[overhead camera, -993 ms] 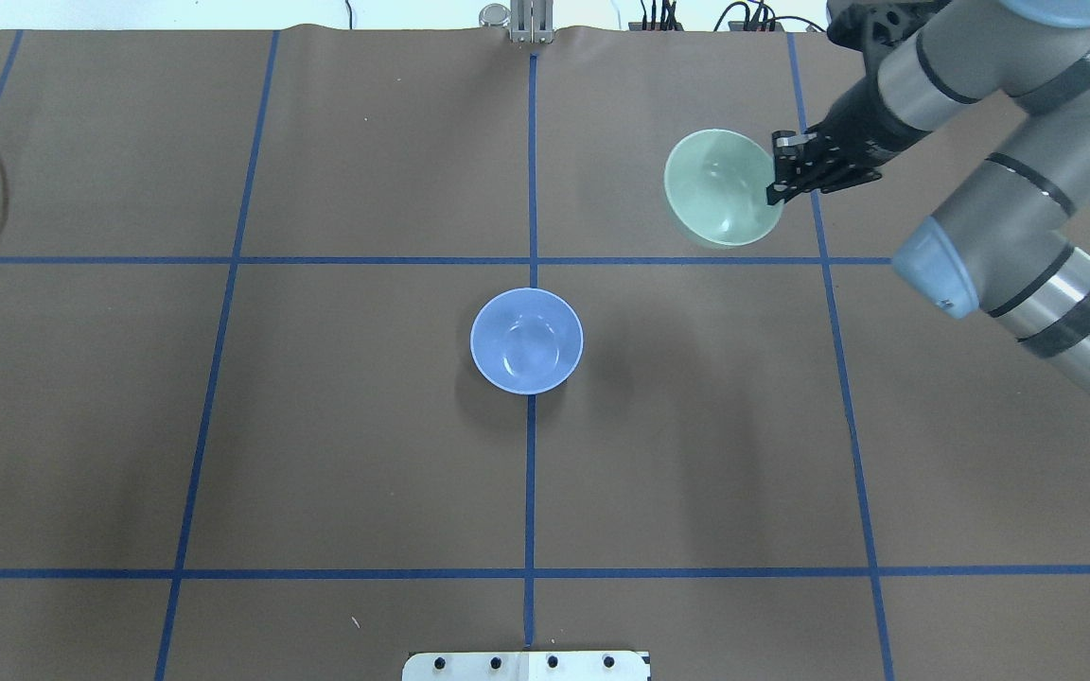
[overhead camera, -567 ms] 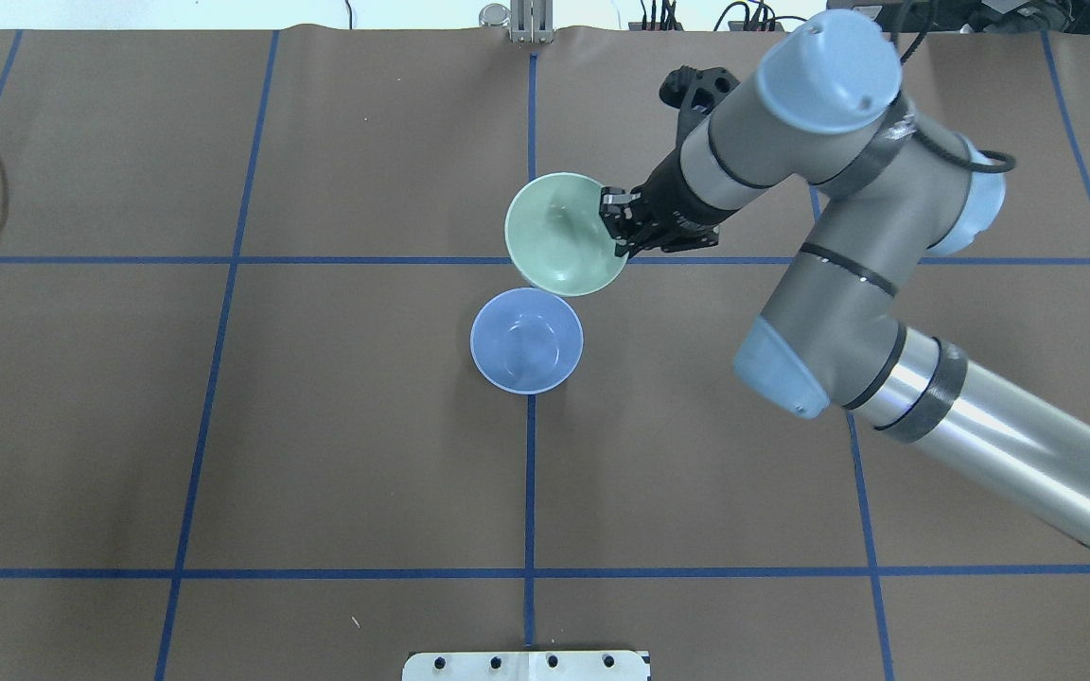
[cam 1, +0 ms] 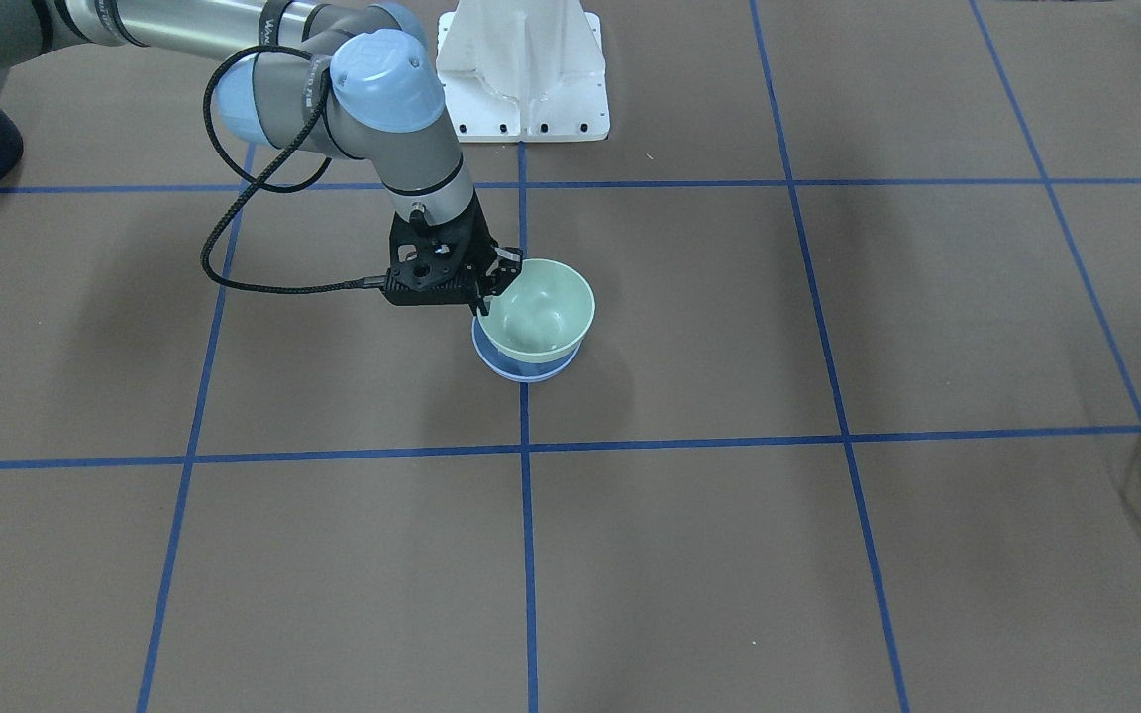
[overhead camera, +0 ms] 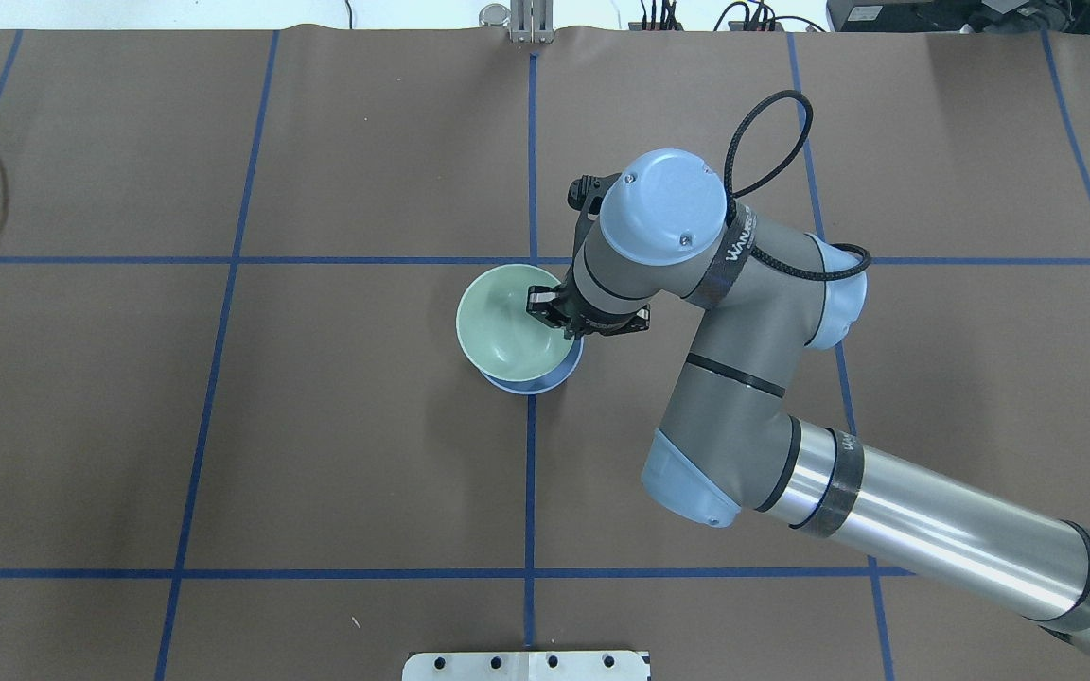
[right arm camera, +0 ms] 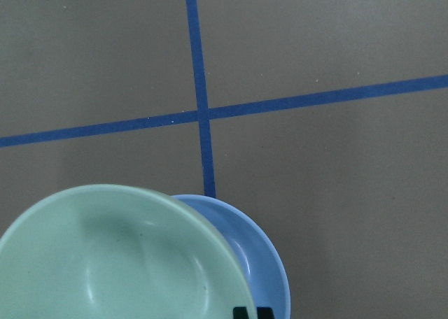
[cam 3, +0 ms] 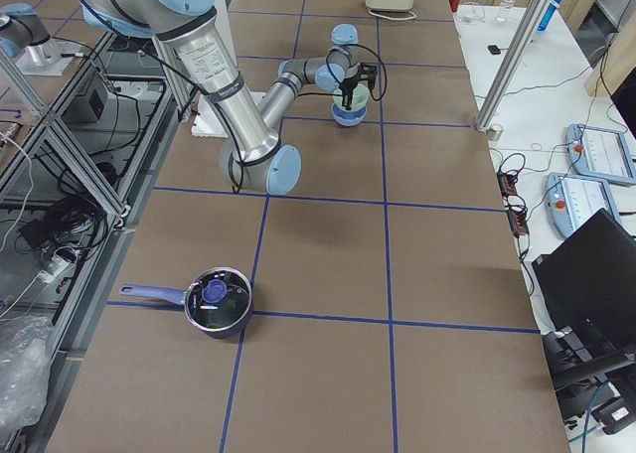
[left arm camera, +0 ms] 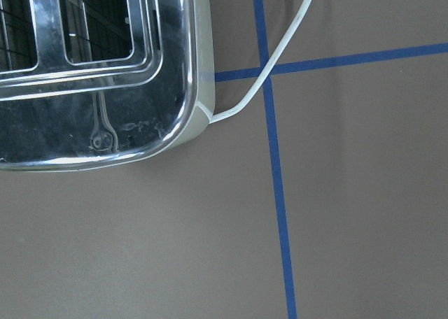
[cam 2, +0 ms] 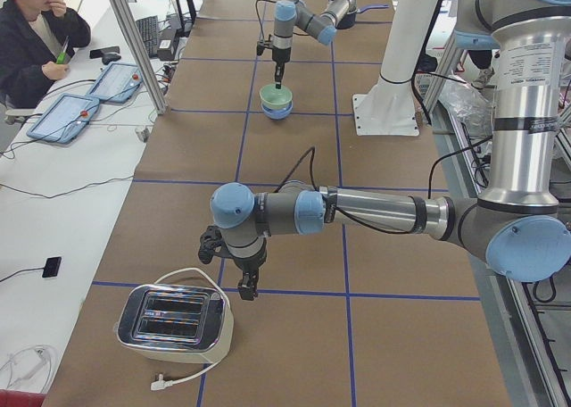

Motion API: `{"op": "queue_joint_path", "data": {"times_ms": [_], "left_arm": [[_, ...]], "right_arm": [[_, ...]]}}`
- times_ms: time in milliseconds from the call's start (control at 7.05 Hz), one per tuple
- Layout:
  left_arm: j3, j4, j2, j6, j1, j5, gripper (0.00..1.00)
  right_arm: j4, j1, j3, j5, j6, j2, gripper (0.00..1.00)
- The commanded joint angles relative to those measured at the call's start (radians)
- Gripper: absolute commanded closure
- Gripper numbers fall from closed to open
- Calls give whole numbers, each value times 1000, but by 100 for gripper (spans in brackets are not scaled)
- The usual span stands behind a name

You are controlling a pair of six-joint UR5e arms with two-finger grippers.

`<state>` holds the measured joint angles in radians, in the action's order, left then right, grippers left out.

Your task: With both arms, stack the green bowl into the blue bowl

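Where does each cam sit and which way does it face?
Front-facing: across the table, facing the robot; right arm holding green bowl over blue bowl.
Overhead: behind robot, looking down; right arm.
Left: table's left end; left arm near, by toaster.
Right: opposite end; right arm near, plus pot.
Left wrist: down at toaster; no body.
Right wrist: down at bowls; fingers barely.
Front-facing and overhead share both bowls.

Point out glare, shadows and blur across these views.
Left wrist view: the chrome toaster mirrors bright streaks. Right wrist view: the green bowl looks soft, cropped at the bottom edge. Overhead view: white glare runs along the right arm; faint shadows mottle the table.
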<state>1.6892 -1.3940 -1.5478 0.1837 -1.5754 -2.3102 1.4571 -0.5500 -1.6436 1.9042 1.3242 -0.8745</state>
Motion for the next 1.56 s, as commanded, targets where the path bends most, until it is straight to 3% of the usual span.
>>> {"op": "queue_joint_path", "data": {"times_ms": [0, 1418], "left_arm": [[0, 0, 0, 0, 0, 0, 1], [-2, 0, 0, 0, 0, 0, 1]], "right_arm": [[2, 15, 11, -5, -7, -11, 100], [-7, 15, 44, -33, -11, -6, 100]]}}
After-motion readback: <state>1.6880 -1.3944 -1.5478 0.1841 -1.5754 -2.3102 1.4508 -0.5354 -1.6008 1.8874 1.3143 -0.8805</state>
